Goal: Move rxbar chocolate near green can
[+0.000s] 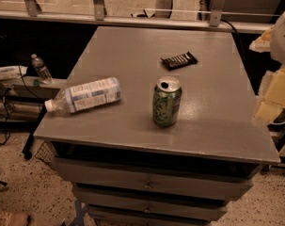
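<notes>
Currently the flat black-wrapped rxbar chocolate (179, 60) lies at twelve o'clock from the upright silver-topped green can (167, 101), apart. The pale gripper (275, 95) is at three o'clock; I cannot tell its state.

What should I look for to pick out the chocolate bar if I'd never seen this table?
Find the grey drawer cabinet; the gripper hangs beyond its right edge. On its top, behind the upright green can, lies the rxbar chocolate. It is the only small, flat, black-wrapped thing there, unlike the clear bottle lying at left.
</notes>
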`<state>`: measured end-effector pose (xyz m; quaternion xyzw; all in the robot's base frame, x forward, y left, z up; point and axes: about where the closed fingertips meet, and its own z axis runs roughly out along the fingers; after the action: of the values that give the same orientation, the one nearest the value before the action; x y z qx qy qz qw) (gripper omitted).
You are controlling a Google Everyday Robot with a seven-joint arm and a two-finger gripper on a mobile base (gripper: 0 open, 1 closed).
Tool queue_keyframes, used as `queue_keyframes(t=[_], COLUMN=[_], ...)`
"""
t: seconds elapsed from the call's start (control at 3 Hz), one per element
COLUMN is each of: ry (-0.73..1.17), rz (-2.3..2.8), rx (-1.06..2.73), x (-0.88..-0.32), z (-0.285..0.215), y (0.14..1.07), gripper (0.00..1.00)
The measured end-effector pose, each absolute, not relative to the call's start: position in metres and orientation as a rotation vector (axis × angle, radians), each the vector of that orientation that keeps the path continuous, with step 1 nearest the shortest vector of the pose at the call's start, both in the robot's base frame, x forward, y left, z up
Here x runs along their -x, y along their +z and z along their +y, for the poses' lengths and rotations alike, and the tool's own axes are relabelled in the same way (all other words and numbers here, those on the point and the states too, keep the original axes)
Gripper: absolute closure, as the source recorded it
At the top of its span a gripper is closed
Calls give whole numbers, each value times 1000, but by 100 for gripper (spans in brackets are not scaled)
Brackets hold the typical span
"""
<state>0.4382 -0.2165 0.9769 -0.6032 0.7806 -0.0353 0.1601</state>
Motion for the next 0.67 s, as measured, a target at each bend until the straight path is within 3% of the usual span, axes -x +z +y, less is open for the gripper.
queue_keyframes(t=[0.67], ry=[-84], rz=[2172], rx=[1741], x=[-459], z=[-214], y=[974], gripper=[0])
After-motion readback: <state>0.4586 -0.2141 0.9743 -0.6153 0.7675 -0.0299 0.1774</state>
